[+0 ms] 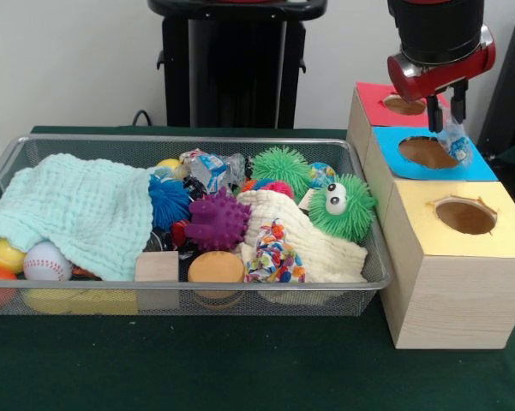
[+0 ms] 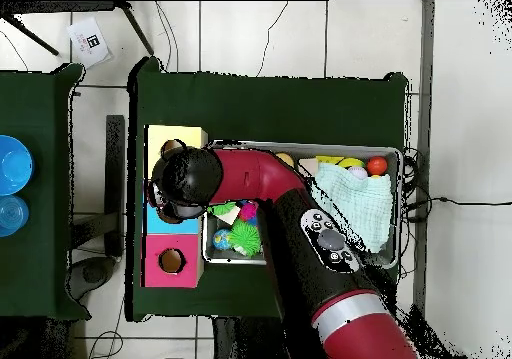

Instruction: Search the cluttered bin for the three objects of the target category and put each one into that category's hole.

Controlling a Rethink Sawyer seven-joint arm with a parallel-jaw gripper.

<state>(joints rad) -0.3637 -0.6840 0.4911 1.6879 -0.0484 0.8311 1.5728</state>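
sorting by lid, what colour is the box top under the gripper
Blue box top, beneath the gripper; clearest in the front view.

Robot test lab, not a home or shop.

A red and black arm [image 2: 300, 210] on a pedestal reaches over a green-covered bench [image 1: 240, 368] at the frame's centre. Staged props sit on it: a wire bin [image 1: 188, 295] crammed with toys, and wooden boxes [image 1: 450, 274] with coloured tops and cut holes. Bare tiled floor [image 2: 260, 35] with loose cables [image 2: 460, 200] fills the overhead view's edges, a tag sheet [image 2: 90, 41] upper left.

Silver wire-mesh bin [image 1: 188, 142], waffle-weave cloth [image 1: 81, 214], crinkly glossy plastic packet [image 1: 456, 142].
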